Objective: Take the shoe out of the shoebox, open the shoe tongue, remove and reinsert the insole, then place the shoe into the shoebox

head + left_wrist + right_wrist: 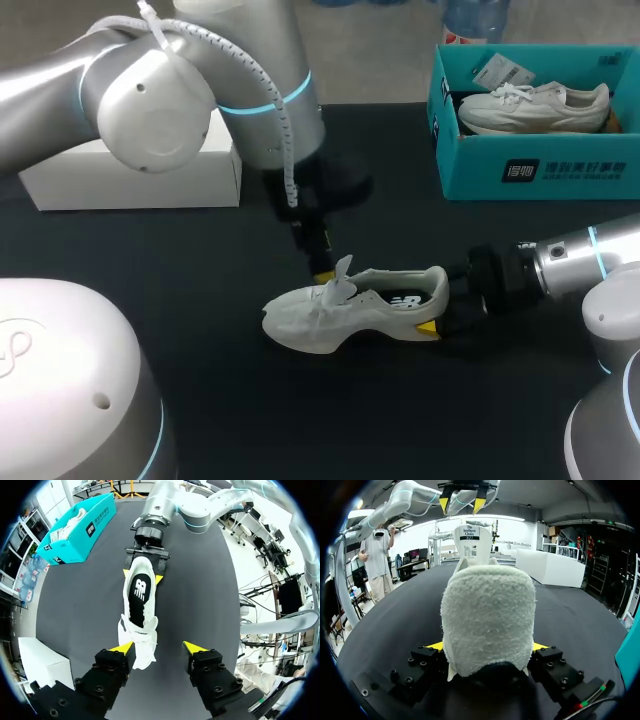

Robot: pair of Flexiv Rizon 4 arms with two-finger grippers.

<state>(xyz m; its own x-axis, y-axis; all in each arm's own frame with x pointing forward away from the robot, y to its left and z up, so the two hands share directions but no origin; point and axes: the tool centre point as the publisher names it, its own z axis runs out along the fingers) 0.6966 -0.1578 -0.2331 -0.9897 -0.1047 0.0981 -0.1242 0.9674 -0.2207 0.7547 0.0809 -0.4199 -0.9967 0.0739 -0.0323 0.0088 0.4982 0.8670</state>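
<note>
A white shoe [350,300] lies on its sole on the black table, toe toward the view's left. My right gripper [438,318] is shut on its heel [487,615], a yellow tip pressed against each side. The tongue [469,542] stands upright. My left gripper [322,268] hangs over the laces from behind. In the left wrist view its fingers [192,647] stand apart, so it [156,649] is open, with the front of the shoe [140,595] between them and close to one tip. The dark insole shows inside the shoe.
A teal shoebox [540,170] stands at the back right with a second white shoe [530,105] inside. A white box [130,180] sits at the back left, partly behind my left arm.
</note>
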